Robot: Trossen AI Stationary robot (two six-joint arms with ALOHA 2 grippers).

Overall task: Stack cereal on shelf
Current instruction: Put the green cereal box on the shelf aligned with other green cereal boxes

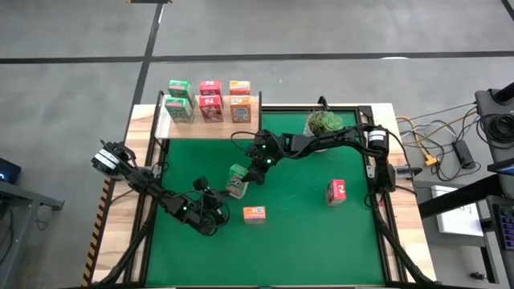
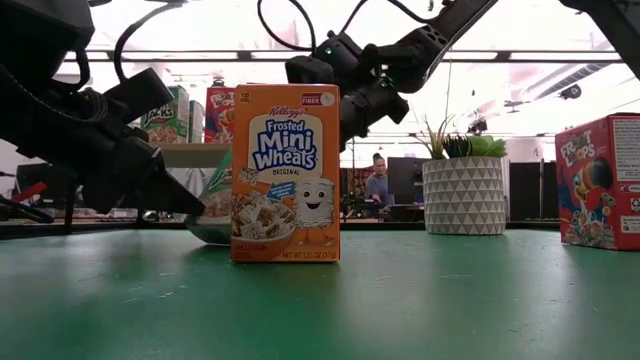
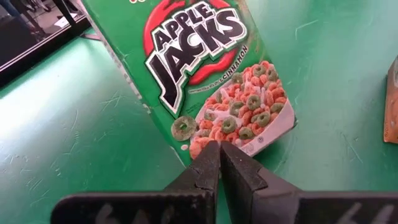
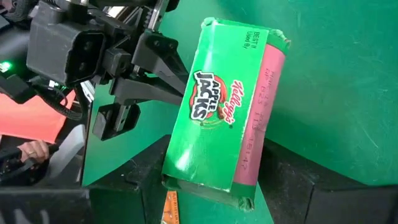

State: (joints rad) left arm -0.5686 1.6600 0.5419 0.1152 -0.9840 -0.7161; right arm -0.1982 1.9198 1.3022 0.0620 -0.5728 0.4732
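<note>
A green cereal box (image 1: 237, 178) stands tilted on the green mat, its printed front (image 3: 205, 62) toward my left gripper. My left gripper (image 3: 219, 148) is shut, with its tips at the lower edge of that front. My right gripper (image 1: 257, 163) comes from the far right and is closed on the box; its two fingers (image 4: 124, 186) flank the box's upper end (image 4: 205, 183). An orange cereal box (image 2: 285, 172) stands upright on the mat near the front. A pink one (image 1: 336, 191) stands at the right. The shelf (image 1: 210, 128) at the far left carries several more boxes. My left gripper's shut fingertips (image 3: 211, 155) meet the lower edge of the box's front (image 3: 230, 134), beside the printed bowl, coming slanted down from the near left. The box leans away from them. My right gripper's fingers press on both sides of the box's upper end.
A potted plant (image 1: 323, 122) stands at the far edge, under the right arm. A wooden border (image 1: 405, 201) frames the mat. The mat has free room at the near right, between the orange and pink boxes. A person sits in the room beyond the table.
</note>
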